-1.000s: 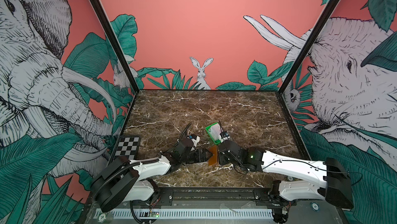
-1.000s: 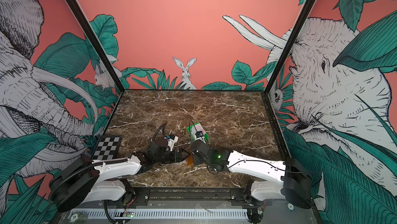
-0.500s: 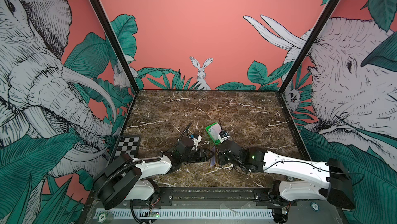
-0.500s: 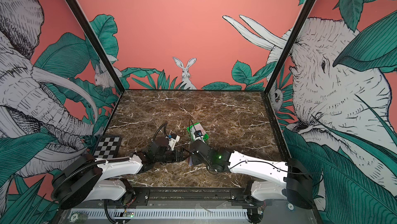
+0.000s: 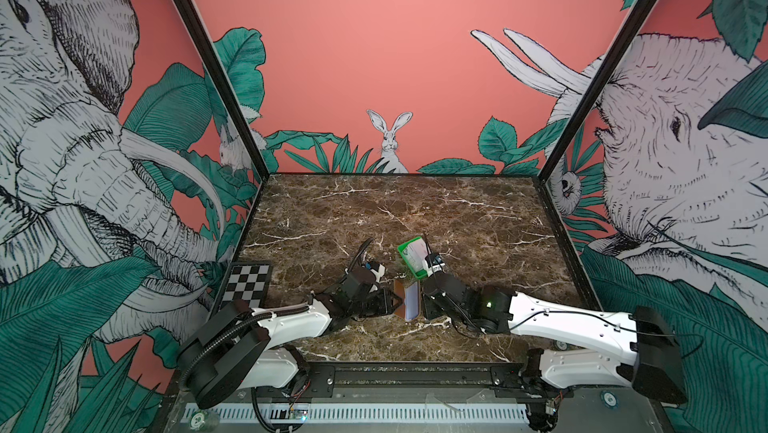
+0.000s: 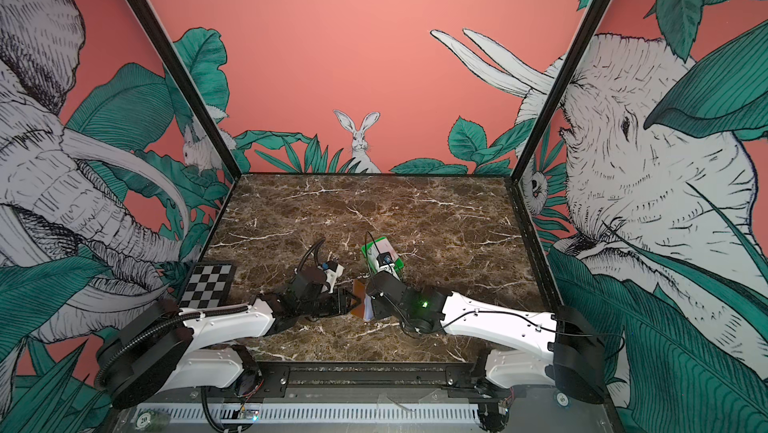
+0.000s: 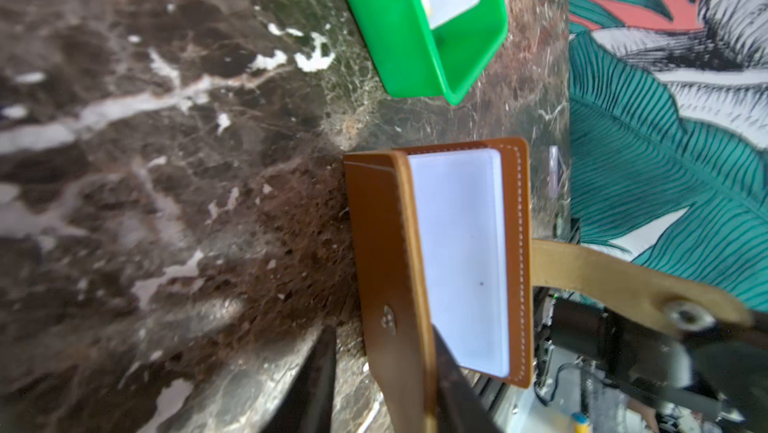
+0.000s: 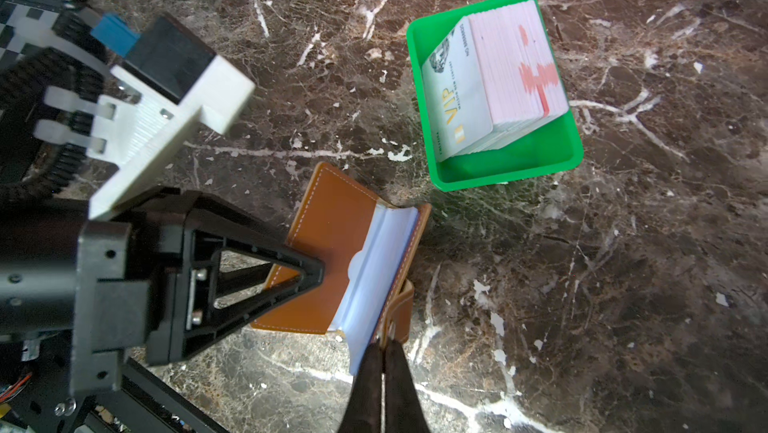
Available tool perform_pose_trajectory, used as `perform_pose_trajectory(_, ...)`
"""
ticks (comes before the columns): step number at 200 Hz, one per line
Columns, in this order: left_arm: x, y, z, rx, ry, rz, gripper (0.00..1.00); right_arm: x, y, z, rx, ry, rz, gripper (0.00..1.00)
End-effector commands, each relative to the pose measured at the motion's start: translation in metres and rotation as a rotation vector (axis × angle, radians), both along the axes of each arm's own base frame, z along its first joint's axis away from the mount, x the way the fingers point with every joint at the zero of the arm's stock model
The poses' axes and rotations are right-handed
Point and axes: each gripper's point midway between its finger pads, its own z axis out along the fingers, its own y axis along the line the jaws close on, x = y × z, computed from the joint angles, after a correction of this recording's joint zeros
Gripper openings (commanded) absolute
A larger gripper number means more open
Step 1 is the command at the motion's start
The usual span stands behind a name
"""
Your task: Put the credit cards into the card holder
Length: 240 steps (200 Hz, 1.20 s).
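Right gripper [image 8: 382, 348]: fingers are pressing together on the snap tab [image 7: 602, 277] of the card holder [image 8: 332, 244], pinching it at the right-hand cover and pulling that cover outward.

Left gripper [image 7: 382, 352]: fingers are straddling the holder's other brown cover, one on each face. A sliver of surface [image 8: 623, 285] is showing beside one finger, so whether the cover is firmly clamped cannot be told.

Card holder: is being held partly open above the marble surface between the two grippers, near the front edge in both top views [image 5: 405, 300]. Its clear inner sleeves [image 8: 374, 269] are facing up. No printed card is showing in the visible sleeves.

Credit cards [image 8: 490, 82]: are sitting as a thick, leaning stack in the green tray [image 8: 519, 165], a pale "VIP" card facing outward. None is being carried by either gripper.

Key relation: the tray is standing just beyond the far end of the holder, near it but not touching. The holder's fold is running roughly from the robot's side toward the tray, so the sleeve mouths are opening sideways, toward the grippers. The tray is sitting nearer the right arm, close beside its wrist in a top view [image 6: 380, 252].

Judgement: loading is not yet begun. The next card pick is likely falling to the right gripper, which would first need to let go of the tab while the left one is steadying the holder.
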Motion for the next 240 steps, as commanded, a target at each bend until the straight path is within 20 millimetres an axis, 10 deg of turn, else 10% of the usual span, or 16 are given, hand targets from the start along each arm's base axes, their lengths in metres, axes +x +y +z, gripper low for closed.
perform_pose_trajectory(1, 0.0, 0.008, -0.002, 0.035, -0.012, 0.022, 0.25, -0.001, -0.017, -0.017, -0.073, 0.008, -0.043, 0.15)
perform_pose_trajectory(104, -0.007, 0.027, -0.017, 0.064, -0.003, 0.074, 0.29, -0.003, -0.027, -0.013, -0.078, 0.011, -0.05, 0.49)
perform_pose_trajectory(240, -0.007, 0.026, -0.016, 0.079, -0.01, 0.054, 0.2, -0.006, -0.004, 0.009, 0.033, 0.01, 0.033, 0.52)
